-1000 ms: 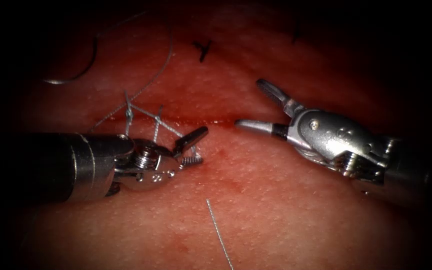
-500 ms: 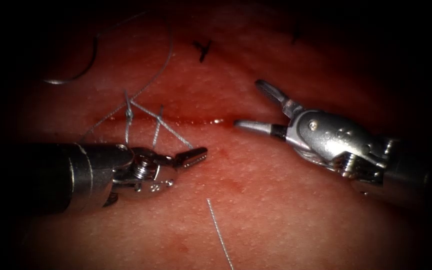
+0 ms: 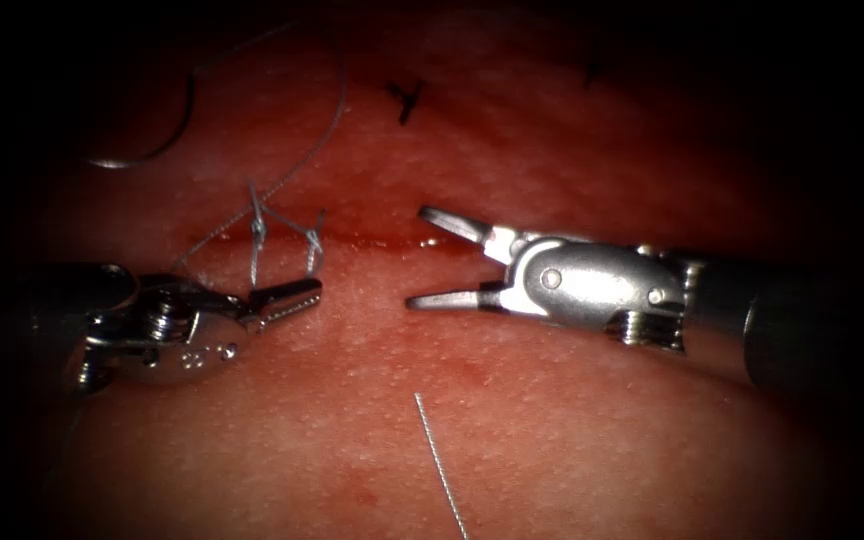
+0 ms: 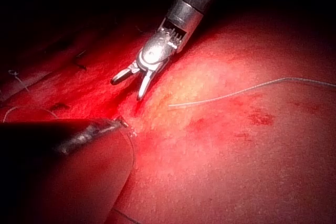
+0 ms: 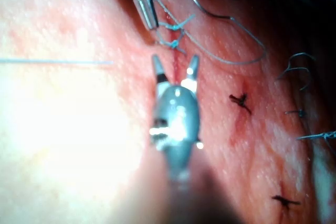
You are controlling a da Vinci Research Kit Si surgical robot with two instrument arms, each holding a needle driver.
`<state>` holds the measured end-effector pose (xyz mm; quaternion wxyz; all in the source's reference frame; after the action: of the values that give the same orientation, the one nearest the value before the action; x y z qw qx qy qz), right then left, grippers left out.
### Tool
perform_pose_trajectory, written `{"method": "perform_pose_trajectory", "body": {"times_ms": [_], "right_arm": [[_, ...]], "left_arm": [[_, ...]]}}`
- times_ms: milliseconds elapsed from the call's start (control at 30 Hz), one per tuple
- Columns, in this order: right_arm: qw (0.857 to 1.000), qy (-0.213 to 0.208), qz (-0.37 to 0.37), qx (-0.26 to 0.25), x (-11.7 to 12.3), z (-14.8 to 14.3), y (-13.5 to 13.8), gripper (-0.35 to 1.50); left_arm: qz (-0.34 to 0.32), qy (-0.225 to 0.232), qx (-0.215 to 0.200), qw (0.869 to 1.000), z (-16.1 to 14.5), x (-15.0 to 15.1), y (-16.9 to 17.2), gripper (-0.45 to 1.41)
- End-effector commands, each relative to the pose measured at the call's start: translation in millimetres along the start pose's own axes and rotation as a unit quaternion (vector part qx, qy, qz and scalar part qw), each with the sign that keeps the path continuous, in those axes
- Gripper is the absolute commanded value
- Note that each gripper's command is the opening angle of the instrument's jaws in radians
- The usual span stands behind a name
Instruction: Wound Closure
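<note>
The left pincer [image 3: 287,298] lies on the left of the field, its jaws closed together on the thread [image 3: 257,232] just below the cut [image 3: 372,240]. From its tip two strands rise to a knotted stitch [image 3: 312,240] over the cut, and a longer strand runs on up and away toward the needle [image 3: 167,135]. The needle lies free on the tissue [image 3: 552,420] at upper left, well apart from both tools, held by neither; whether its point is in the tissue cannot be told.

The right pincer [image 3: 432,258] reaches in from the right with its jaws spread wide and holding nothing. One jaw lies at the cut line, the other below it, and the tips point at the stitch, near it but apart. In the right wrist view the same pincer [image 5: 176,66] gapes just short of the knot.

Below the tools a loose cut end [image 3: 440,465] of thread lies on the tissue, clear of both tools. Beyond the cut, dark finished stitches [image 3: 405,98] sit in the tissue. Red fluid [image 3: 422,243] glistens along the cut between the stitch and the right pincer.
</note>
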<state>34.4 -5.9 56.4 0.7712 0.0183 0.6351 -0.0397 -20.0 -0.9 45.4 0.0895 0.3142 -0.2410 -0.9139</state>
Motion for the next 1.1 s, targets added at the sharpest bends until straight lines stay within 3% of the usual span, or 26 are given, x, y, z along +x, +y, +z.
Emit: {"method": "perform_pose_trajectory", "body": {"times_ms": [33,433,667,800,1100], "right_arm": [[1.000,0.004,-0.007,-0.002,-0.1,1.8,0.7,1.25],[0.999,-0.003,-0.039,-0.007,0.9,6.6,1.4,1.28],[0.996,0.013,-0.090,0.000,0.5,10.5,1.2,1.26],[0.993,0.026,-0.117,-0.001,0.4,11.3,1.5,1.15],[0.990,0.032,-0.137,-0.011,1.6,12.5,1.8,1.15]], "left_arm": [[-0.003,0.000,0.000,1.000,0.5,0.3,-0.1,-0.33],[-0.006,-0.002,-0.003,1.000,-0.6,1.1,-0.6,-0.30],[-0.012,-0.005,-0.004,1.000,-0.3,1.1,-1.3,-0.27],[-0.018,-0.004,-0.004,1.000,-0.2,1.1,-1.4,-0.27],[-0.023,0.000,-0.004,1.000,0.3,1.2,-1.5,-0.25]]}}
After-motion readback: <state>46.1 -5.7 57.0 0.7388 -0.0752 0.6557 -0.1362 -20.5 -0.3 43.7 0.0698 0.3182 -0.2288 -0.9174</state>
